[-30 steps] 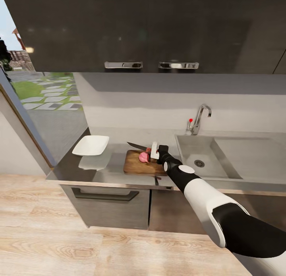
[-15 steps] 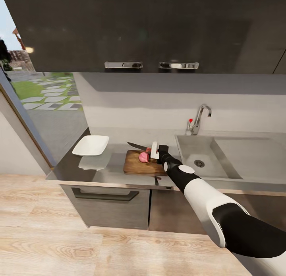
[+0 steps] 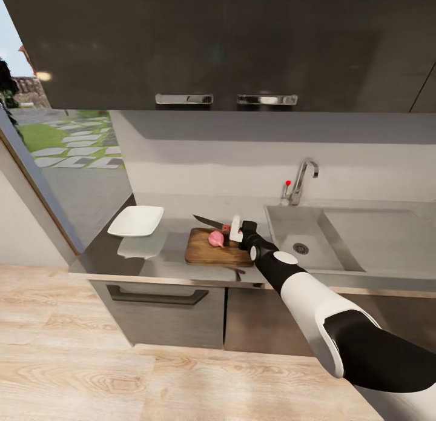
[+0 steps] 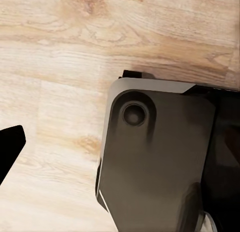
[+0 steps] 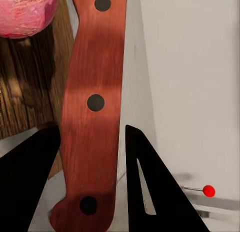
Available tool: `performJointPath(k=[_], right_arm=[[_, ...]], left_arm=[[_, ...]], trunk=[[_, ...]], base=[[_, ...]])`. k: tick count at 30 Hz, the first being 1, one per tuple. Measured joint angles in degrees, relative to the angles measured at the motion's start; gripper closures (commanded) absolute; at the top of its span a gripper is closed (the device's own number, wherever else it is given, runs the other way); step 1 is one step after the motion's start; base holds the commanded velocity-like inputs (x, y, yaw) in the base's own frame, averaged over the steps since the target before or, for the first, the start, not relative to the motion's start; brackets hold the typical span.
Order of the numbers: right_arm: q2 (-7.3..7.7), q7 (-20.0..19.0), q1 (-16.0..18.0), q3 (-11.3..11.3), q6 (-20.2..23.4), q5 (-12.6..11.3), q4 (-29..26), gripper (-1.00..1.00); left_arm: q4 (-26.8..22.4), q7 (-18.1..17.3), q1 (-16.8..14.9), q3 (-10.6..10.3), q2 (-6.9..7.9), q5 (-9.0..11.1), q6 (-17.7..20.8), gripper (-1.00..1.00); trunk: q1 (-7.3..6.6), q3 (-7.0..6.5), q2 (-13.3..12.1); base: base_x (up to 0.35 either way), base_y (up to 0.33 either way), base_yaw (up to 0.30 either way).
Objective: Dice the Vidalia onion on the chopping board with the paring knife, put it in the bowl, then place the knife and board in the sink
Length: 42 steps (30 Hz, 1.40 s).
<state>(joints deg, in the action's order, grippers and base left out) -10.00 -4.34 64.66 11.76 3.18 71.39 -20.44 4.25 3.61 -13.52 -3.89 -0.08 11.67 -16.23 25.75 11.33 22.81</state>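
So, working across the frame: the bowl [image 3: 136,221] sits empty at centre-left on the surface [image 3: 151,257]. Just right of it, the chopping board [image 3: 218,250] has the Vidalia onion [image 3: 215,238] on top, whole as far as I can tell. My right gripper [image 3: 237,229] is clamped around the paring knife [image 3: 212,223], blade pointing left behind the onion. Sink [image 3: 303,239] is further right. Looks like I'm at the dicing step; next I need to bring the blade down squarely.

The grey glossy countertop [image 3: 163,260] runs across the middle of the frame. On it, left of centre, lies the white bowl [image 3: 136,220]; the wooden chopping board [image 3: 209,253] lies at centre, and the sink [image 3: 297,236] sits sunk at right.
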Motion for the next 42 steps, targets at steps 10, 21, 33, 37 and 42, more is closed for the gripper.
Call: performJointPath(k=[10, 21, 33, 37, 42], right_arm=[[0.00, -0.13, -0.08, -0.31, 0.07, -0.42, -2.63, 1.00], [0.00, -0.32, -0.09, 0.08, 0.11, 0.26, -5.76, 1.00], [0.00, -2.14, -0.09, 0.40, 0.59, 4.21, -5.95, 1.00], [0.00, -3.48, -0.10, 0.37, 1.08, 15.20, -6.00, 1.00], [0.00, -3.76, -0.10, 0.46, 1.47, 15.73, -6.01, 1.00]], left_arm=[[0.00, 0.12, 0.00, 0.00, -0.03, 0.00, 0.09, -1.00], [0.00, 0.12, 0.00, 0.00, -0.04, 0.00, 0.09, -1.00], [0.00, 0.12, 0.00, 0.00, -0.07, 0.00, 0.09, -1.00], [0.00, 0.12, 0.00, 0.00, -0.07, 0.00, 0.09, -1.00], [0.00, 0.12, 0.00, 0.00, -0.07, 0.00, 0.09, -1.00]], trunk=[[0.00, 0.00, 0.00], [0.00, 0.00, -0.01], [0.00, 0.00, -0.01], [0.00, 0.00, -0.01], [0.00, 0.00, -0.01]], base=[[0.000, 0.000, 0.000], [0.000, 0.000, 0.000], [0.000, 0.000, 0.000], [0.000, 0.000, 0.000], [0.000, 0.000, 0.000]])
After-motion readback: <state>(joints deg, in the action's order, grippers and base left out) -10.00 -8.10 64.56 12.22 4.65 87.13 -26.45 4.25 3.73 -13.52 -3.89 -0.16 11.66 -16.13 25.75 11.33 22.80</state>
